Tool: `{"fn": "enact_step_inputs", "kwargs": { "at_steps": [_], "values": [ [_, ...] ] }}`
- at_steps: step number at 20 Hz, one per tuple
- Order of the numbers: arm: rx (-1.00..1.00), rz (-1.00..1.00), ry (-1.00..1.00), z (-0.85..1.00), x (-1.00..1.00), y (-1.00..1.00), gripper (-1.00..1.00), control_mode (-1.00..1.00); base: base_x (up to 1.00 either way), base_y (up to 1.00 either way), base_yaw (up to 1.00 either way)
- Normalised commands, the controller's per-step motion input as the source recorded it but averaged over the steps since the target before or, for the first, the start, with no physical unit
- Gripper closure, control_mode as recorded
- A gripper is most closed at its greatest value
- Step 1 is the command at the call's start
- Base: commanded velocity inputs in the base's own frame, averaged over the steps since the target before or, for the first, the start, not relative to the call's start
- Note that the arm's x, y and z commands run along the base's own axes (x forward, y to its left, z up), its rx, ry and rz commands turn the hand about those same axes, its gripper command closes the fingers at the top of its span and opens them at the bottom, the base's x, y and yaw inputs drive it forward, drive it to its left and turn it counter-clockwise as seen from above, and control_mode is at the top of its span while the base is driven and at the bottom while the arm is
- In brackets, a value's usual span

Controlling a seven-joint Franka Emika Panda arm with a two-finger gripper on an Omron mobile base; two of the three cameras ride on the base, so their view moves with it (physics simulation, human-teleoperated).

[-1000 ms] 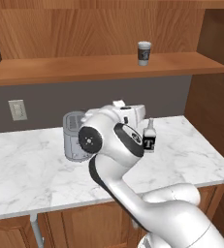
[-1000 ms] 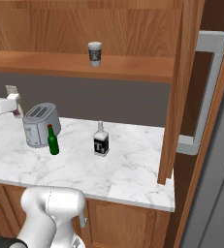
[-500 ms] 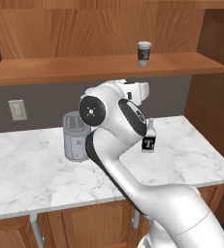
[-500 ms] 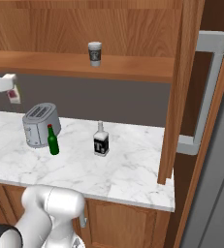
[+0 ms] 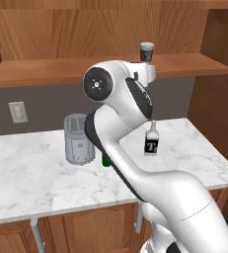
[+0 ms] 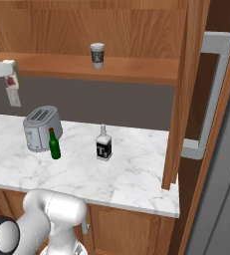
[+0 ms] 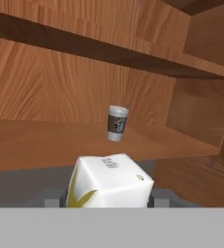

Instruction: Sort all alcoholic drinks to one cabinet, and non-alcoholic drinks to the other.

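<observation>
My gripper (image 7: 108, 196) is shut on the small white carton (image 7: 111, 180), held up at the height of the open wooden shelf (image 7: 31, 140). From the right base the gripper (image 6: 9, 78) hangs at the far left with the carton's red-pink mark (image 6: 10, 81) showing. The paper coffee cup (image 7: 117, 123) (image 5: 146, 52) (image 6: 97, 55) stands upright on the shelf ahead of the carton. On the marble counter stand the green bottle with a red cap (image 6: 54, 144) and the clear squarish bottle with a black label (image 6: 103, 143) (image 5: 151, 141). My arm hides most of the green bottle (image 5: 105, 159) in the left base view.
A grey toaster (image 6: 41, 127) (image 5: 79, 139) sits at the back of the counter (image 6: 126, 174) beside the green bottle. A wall outlet (image 5: 18, 112) is on the grey backsplash. A tall wooden side panel (image 6: 178, 99) bounds the counter on the right, with a grey appliance handle (image 6: 208, 94) past it.
The arm has risen from just above the counter to shelf height, carrying the white carton. The bottles, cup and toaster have not moved.
</observation>
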Motion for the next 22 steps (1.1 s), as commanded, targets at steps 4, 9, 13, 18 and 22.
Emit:
{"fn": "enact_step_inputs", "kwargs": {
  "at_steps": [4,9,13,18,22],
  "values": [
    [0.05,0.03,-0.01,0.24,0.34,-0.01,1.00,-1.00,0.00,0.00,0.00],
    [0.03,0.03,-0.04,0.19,0.47,0.00,1.00,-1.00,0.00,0.00,0.00],
    [0.01,0.02,-0.06,0.16,0.54,0.00,1.00,-1.00,0.00,0.00,0.00],
    [0.00,0.00,-0.03,0.02,0.51,0.00,1.00,-1.00,0.00,0.00,0.00],
    [0.00,0.00,0.00,0.00,0.39,0.00,1.00,-1.00,0.00,0.00,0.00]
  ]
}}
